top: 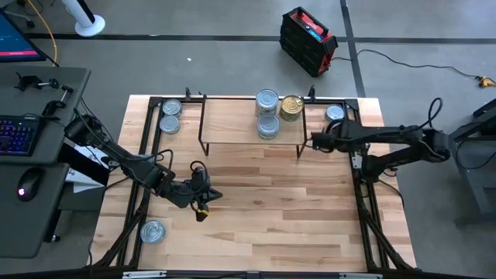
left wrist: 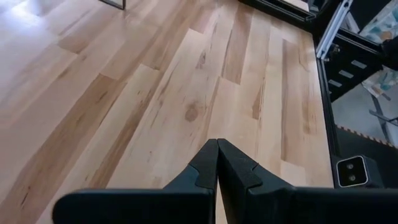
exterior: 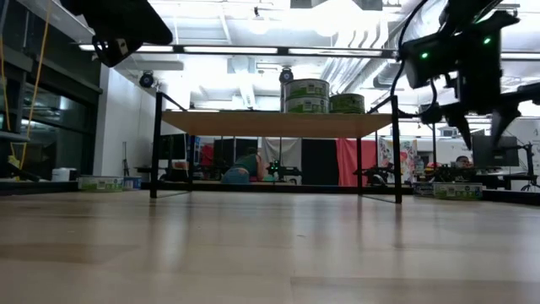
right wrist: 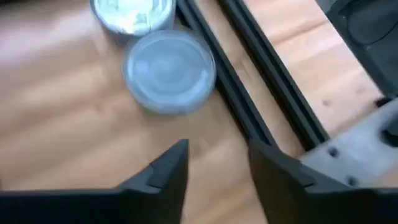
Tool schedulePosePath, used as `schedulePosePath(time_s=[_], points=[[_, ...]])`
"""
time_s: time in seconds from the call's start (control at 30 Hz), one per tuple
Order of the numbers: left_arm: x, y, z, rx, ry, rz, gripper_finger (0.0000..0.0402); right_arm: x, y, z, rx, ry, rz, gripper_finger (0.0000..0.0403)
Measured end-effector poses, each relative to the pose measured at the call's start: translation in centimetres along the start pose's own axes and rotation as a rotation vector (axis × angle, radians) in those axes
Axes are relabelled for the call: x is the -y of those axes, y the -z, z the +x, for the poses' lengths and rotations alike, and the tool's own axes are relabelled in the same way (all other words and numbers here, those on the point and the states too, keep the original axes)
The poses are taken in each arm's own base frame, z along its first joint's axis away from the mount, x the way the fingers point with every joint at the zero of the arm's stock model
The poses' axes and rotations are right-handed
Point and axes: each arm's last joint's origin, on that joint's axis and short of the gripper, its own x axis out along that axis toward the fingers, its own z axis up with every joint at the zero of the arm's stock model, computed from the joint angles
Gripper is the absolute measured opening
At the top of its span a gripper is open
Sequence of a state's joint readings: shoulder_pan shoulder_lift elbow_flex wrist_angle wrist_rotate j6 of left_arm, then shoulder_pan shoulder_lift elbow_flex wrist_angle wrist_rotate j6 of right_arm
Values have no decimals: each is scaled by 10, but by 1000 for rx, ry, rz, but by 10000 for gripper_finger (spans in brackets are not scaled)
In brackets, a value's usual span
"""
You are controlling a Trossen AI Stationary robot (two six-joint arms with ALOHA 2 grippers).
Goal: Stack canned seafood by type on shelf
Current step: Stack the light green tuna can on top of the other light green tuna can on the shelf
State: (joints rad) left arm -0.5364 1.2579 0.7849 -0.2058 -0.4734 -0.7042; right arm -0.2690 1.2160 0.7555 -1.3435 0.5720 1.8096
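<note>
Shelf (top: 232, 116) top: left half bare; tins (top: 267, 114) crowd the right.
Under shelf: open between thin legs.
Table (top: 271, 201) middle: bare boards.

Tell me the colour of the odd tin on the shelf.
Gold tin, beside the silver ones; clearest in the high view.

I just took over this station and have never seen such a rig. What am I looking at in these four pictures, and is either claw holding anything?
Two dark robot arms work at a wooden table. The overhead picture shows everything; the low one looks level across the tabletop; the other two come from cameras on each wrist. The left claw hovers mid-table, shut and empty. The right claw is by the shelf, parted, holding nothing, with a silver tin just ahead of it. On the shelf stand silver tins and a gold tin. More tins lie at the table's corners.
</note>
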Motion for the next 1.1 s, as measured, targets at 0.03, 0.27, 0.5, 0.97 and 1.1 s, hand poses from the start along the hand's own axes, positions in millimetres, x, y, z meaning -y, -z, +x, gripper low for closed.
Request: schedulePosePath(time_s=[0.03,0.27,0.5,0.97,1.1], points=[[0,0,0,0,-1,0,1,-2,-4,2,15,-2,20,131],[0,0,0,0,-1,0,1,-13,-31,21,73,14,5,13],[0,0,0,0,-1,-17,1,-30,-51,48,-27,3,-184,3],[0,0,0,0,-1,-36,1,-39,-55,82,-219,73,-339,0],[0,0,0,0,-1,-36,1,-45,-58,83,-197,20,-323,0]])
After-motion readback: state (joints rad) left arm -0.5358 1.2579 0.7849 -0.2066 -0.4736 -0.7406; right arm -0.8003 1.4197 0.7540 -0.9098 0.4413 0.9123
